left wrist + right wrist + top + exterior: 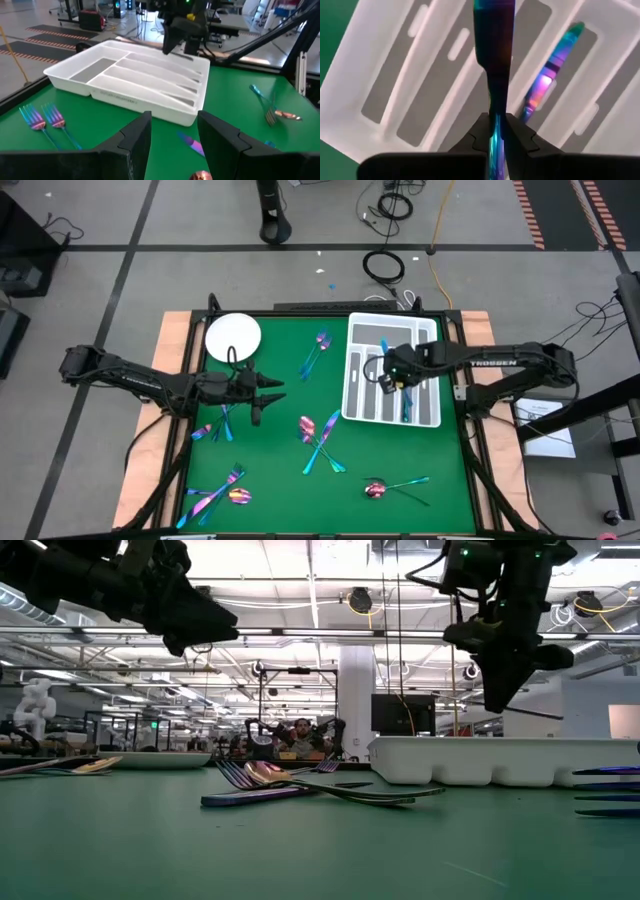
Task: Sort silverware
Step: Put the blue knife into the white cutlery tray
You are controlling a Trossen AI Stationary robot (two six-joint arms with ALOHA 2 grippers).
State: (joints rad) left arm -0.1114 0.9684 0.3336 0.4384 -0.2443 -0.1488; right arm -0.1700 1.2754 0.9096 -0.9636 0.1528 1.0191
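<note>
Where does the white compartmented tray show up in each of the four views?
High view: white tray right of centre on the green mat, under the right pincer.
Low view: tray at right, a low white wall, the right pincer above it.
Left wrist view: tray across the middle, beyond the open left pincer.
Right wrist view: tray fills the picture.
Shared landmark: the right pincer over the tray.

Iridescent silverware (322, 442) scattered; one piece (493, 75) hand-held.

A round white plate (233, 335) and white compartmented tray (392, 370) sit well apart
</note>
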